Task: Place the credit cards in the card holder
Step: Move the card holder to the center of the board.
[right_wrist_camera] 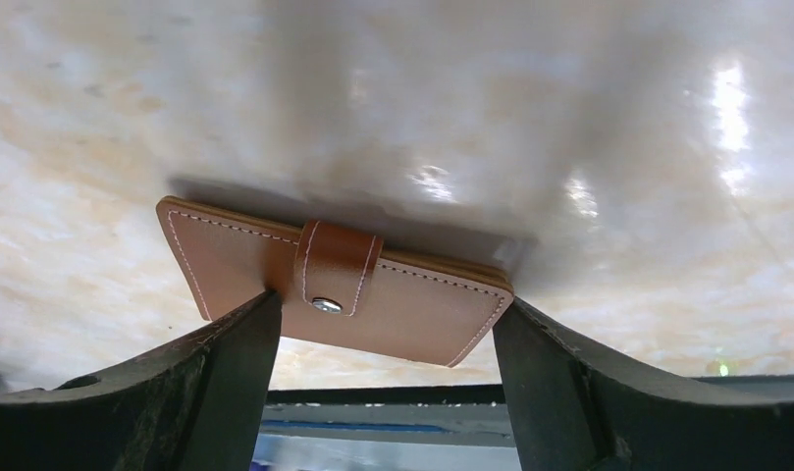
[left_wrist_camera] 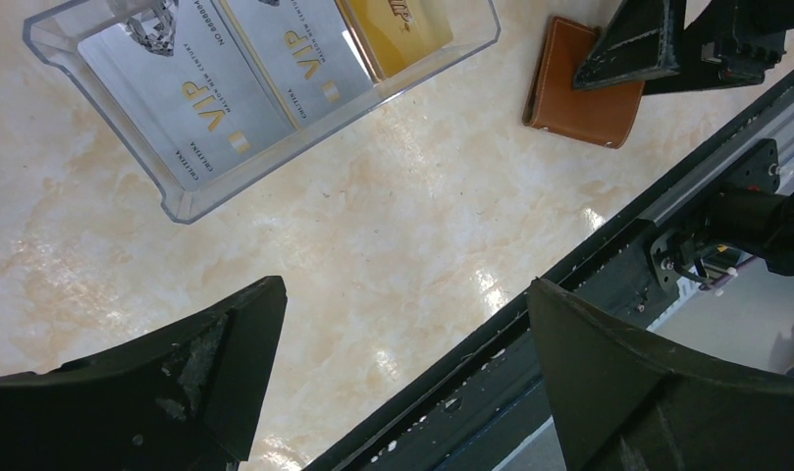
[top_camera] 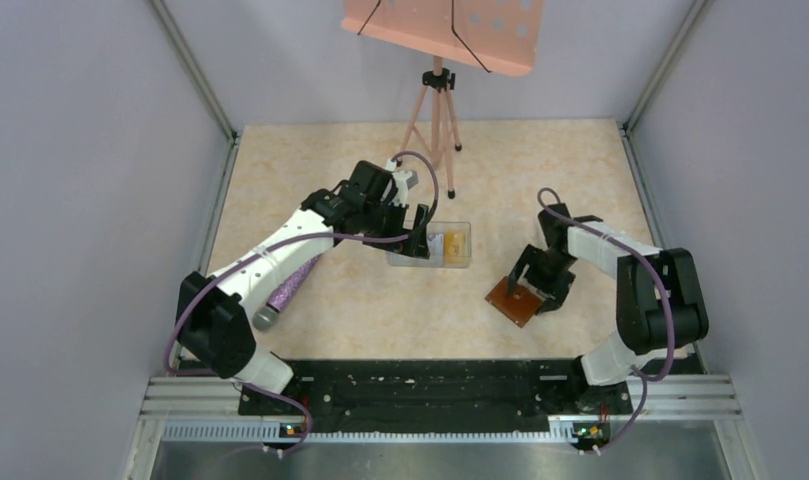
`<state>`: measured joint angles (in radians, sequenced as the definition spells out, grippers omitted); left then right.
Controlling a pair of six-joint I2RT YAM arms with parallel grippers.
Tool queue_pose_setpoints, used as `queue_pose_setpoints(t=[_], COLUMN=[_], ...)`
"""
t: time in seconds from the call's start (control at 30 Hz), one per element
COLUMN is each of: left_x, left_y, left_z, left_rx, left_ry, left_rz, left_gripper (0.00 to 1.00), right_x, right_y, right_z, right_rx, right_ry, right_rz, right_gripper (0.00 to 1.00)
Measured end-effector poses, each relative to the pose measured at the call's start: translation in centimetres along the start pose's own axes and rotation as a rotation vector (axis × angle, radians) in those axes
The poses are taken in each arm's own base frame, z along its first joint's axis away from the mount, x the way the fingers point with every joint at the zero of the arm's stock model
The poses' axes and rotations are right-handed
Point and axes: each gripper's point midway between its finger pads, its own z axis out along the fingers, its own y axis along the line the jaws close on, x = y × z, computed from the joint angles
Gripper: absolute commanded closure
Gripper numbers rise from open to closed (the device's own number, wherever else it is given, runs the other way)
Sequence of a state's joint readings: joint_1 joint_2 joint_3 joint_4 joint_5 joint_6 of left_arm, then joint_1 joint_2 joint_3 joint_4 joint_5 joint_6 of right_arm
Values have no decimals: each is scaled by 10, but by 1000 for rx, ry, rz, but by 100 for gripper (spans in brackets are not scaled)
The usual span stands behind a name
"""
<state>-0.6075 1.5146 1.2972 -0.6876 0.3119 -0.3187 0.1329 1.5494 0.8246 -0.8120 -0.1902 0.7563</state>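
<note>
Card holder (right_wrist_camera: 427, 299), snapped shut, sits at right gripper (right_wrist_camera: 385, 304) fingers; grip unclear, likely prepping to open. Left gripper (left_wrist_camera: 404, 289) spread near credit cards (left_wrist_camera: 236, 78) for pickup.

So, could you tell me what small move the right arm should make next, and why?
Probably close the right gripper on the card holder: one finger is over the wallet's face, the other at its right edge, though firm contact is unclear. The snap tab is fastened, so the wallet likely needs securing before it can be opened.
</note>
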Motion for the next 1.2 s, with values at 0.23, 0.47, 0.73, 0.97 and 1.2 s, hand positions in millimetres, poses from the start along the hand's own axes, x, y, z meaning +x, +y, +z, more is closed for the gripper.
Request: queue_pose_setpoints(t=[0.23,0.47,0.73,0.97,1.2], left_x=[2,5,10,21,38], left_y=[3,4,4,5,3], left_z=[-2,-2,0,7,24], left_rx=[-19,-24,-20,-7,35], left_ry=[11,22,34,67,131], left_rz=[2,-3,-29,-64,-122], left_gripper=[1,1,1,1,6], right_x=[-5,-6,3,26,41], right_y=[25,31,52,64,70], right_z=[3,4,7,11,12], right_rx=[26,-1,-71,-88,-105], right_ry=[-43,-50,-58,-44,-52], right_rz=[-242,-368,-513,-689,-783], right_gripper=[31,57,77,79,56])
